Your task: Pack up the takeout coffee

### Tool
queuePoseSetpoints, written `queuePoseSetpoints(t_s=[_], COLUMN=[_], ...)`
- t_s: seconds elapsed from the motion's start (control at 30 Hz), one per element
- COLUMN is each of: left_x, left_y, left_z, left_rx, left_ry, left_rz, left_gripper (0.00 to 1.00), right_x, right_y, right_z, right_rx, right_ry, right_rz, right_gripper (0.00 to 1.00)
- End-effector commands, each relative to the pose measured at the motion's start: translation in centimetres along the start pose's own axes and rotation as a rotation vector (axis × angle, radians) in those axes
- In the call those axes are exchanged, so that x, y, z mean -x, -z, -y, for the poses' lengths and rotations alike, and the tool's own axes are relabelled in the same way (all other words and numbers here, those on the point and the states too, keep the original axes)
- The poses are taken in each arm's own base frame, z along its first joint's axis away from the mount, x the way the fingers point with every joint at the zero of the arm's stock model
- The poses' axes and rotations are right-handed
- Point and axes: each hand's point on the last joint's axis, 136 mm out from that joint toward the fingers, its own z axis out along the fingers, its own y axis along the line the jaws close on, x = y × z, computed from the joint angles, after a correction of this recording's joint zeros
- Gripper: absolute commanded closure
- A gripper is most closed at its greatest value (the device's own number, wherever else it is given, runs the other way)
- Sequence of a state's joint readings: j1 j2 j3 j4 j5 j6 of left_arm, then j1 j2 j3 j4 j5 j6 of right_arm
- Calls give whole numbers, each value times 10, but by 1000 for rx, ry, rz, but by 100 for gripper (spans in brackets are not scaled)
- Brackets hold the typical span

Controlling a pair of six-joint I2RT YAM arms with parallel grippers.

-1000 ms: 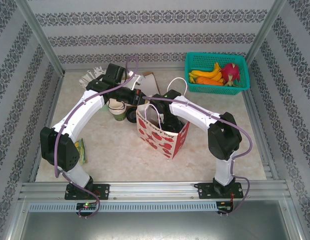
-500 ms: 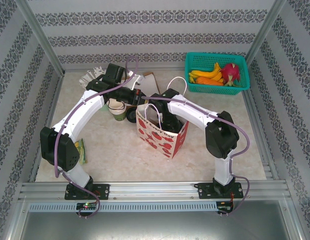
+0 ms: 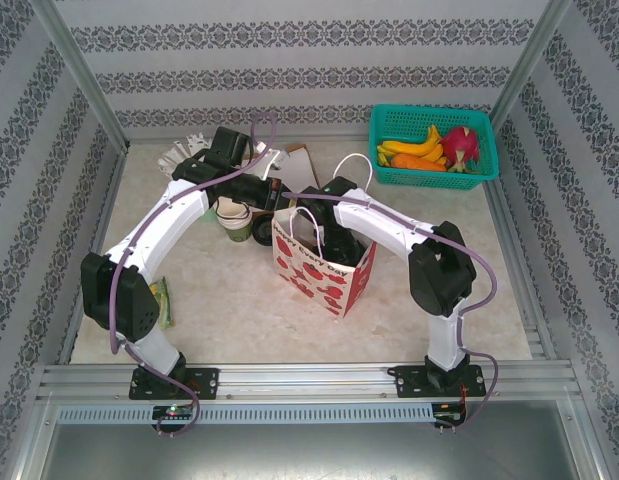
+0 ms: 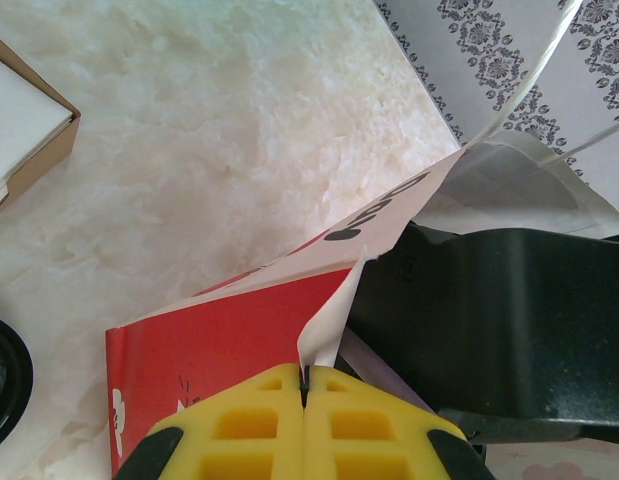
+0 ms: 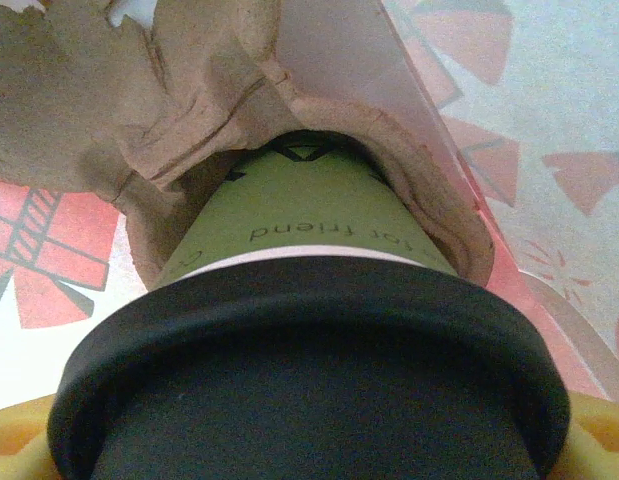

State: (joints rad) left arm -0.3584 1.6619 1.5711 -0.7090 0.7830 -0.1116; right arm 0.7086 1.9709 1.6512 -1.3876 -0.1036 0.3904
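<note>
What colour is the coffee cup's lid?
The lid is black, clearest in the right wrist view.

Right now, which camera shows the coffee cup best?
The right wrist camera: the coffee cup, green with a black lid, close up, its base in a cardboard holder. The top and left wrist cameras give the bag around it.

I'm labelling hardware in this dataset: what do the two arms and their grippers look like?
Left arm and right arm have white links and bulky black joints, with a purple cable looped along each. The left fingers are yellow with square moulded recesses; the right fingers are yellow too.
</note>
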Motion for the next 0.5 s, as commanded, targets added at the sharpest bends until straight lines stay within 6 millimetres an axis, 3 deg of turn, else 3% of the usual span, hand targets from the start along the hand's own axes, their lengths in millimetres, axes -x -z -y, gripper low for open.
queuePoseSetpoints(t_s=[0.0, 0.47], left_x=[-2, -2], left_y=[-2, -1], left_z=[23, 22], left_rx=[-94, -88], left_ry=[-31, -33], left_rz=[-17, -12], left_gripper=[100, 100], right_x=[28, 24], right_y=[-57, -81], right_z=[-3, 6], right_rx=[-12, -44], right_ry=[-33, -31], right_rz=[-33, -78], right_gripper=[43, 43])
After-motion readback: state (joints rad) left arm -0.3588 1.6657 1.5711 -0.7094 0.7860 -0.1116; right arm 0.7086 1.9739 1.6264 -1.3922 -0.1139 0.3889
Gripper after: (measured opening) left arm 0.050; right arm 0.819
